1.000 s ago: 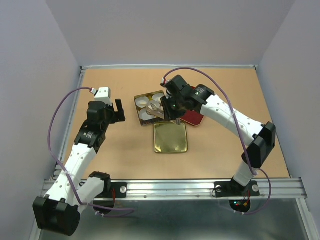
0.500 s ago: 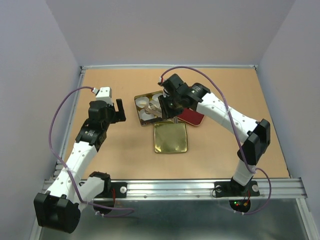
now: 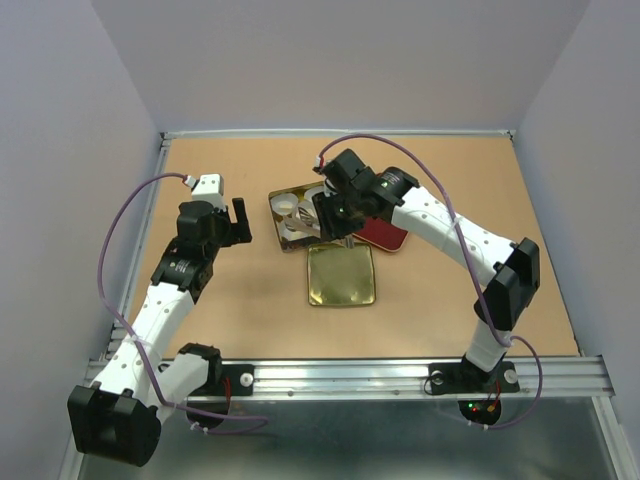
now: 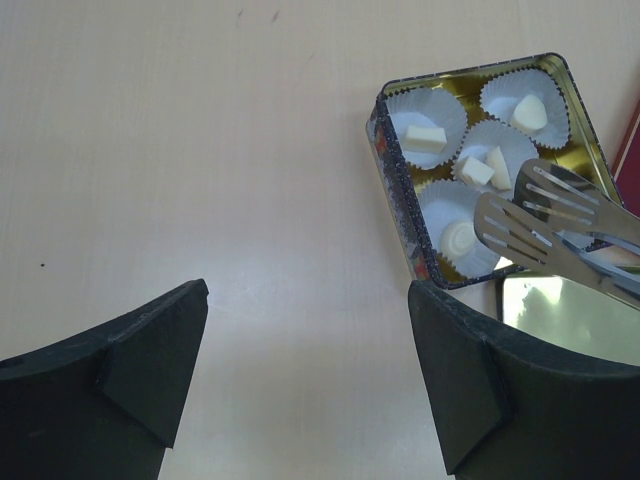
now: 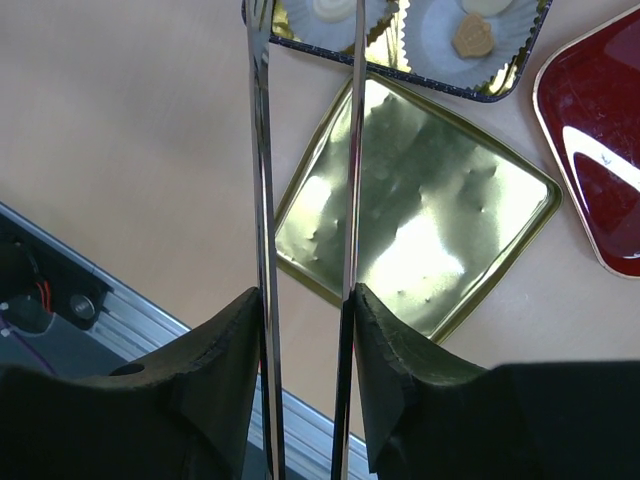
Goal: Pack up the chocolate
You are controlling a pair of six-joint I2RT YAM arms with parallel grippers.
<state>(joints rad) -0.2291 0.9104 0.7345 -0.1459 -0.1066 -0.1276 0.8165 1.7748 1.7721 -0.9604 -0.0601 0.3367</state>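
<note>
Tan tabletop (image 3: 250,310) carries a gold lid (image 3: 341,275) near its middle. Toward the left edge the left gripper (image 4: 307,300) hovers, jaws wide apart and empty. Just beyond the lid, the right gripper (image 5: 305,293) clamps metal tongs (image 4: 545,235), their tips over an open tin (image 4: 392,160). Chocolate (image 4: 425,137) pieces sit in its paper cups (image 4: 403,105). A red tray (image 5: 600,130) lies beside the tin, toward the right edge.

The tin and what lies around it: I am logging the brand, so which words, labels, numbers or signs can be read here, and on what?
No text can be read in any view.
The tin has a dark speckled print on its outer wall, too small and blurred to read.
The gold lid, red tray and tongs show no lettering.
</note>
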